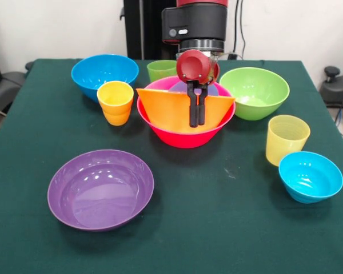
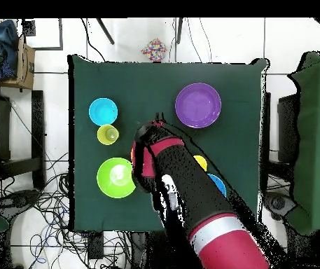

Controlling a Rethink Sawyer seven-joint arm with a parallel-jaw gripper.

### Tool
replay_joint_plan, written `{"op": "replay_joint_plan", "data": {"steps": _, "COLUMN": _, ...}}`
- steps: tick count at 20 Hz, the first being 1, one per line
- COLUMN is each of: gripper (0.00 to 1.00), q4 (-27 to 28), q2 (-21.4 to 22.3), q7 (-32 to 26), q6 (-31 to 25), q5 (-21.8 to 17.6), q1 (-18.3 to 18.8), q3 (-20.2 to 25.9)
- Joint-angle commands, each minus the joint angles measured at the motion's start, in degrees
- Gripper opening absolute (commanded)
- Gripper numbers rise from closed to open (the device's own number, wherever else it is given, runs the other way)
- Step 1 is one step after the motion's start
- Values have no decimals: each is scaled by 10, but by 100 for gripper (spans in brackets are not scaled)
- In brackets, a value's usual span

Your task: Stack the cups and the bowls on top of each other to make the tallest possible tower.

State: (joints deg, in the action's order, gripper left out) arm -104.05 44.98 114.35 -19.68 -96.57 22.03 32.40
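Front view shows the table (image 1: 177, 228) under a dark green cloth, with the red and black arm (image 1: 194, 23) descending over the pink bowl (image 1: 186, 134) at centre.

Gripper (image 1: 196, 121): the two black fingers slant downward, nearly closed, with only a thin slit between them. They hang in the air in front of the orange bowl (image 1: 166, 111). They do not pinch its rim.

Containers, largest first:
- Pink bowl: upright at table centre. It holds the orange bowl, which is tipped steeply on edge inside it. A pale blue-violet surface shows behind the orange rim; what it is cannot be told. This pair forms the only stack on the table.
- Purple bowl (image 1: 100, 189): wide and shallow, upright, empty, near the front edge, well apart from the pink bowl.
- Green bowl (image 1: 254, 92): upright, empty, just beside the pink bowl.
- Blue bowl (image 1: 104, 74): upright, at the far side, on the opposite flank of the pink bowl.
- Small blue bowl (image 1: 310, 176): upright, empty, near the table edge.
- Pale yellow cup (image 1: 287, 138): ribbed, upright, between the green bowl and the small blue bowl.
- Yellow-orange cup (image 1: 115, 102): upright, in front of the blue bowl.
- Green cup (image 1: 161, 70): upright, behind the pink bowl, partly hidden.

Overhead view: the arm covers the pink bowl almost entirely.
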Motion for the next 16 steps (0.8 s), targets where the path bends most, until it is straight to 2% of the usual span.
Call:
{"op": "replay_joint_plan", "data": {"steps": 1, "gripper": 100, "q4": -24, "q2": -51, "q7": 175, "q6": -11, "q5": -98, "q1": -19, "q3": -41}}
{"op": "replay_joint_plan", "data": {"steps": 6, "gripper": 100, "q4": -33, "q2": -57, "q7": 210, "q6": -33, "q5": -141, "q1": -21, "q3": -32}}
{"op": "replay_joint_plan", "data": {"steps": 11, "gripper": 100, "q4": -108, "q2": -54, "q7": 344, "q6": -111, "q5": -296, "q1": 14, "q3": 58}}
{"op": "replay_joint_plan", "data": {"steps": 12, "gripper": 100, "q4": -122, "q2": -52, "q7": 353, "q6": -117, "q5": -310, "q1": 28, "q3": 79}}
{"op": "replay_joint_plan", "data": {"steps": 13, "gripper": 100, "q4": -135, "q2": -48, "q7": 364, "q6": -119, "q5": -317, "q1": 42, "q3": 100}}
{"op": "replay_joint_plan", "data": {"steps": 16, "gripper": 100, "q4": -152, "q2": -24, "q7": 357, "q6": -100, "q5": -291, "q1": 43, "q3": 107}}
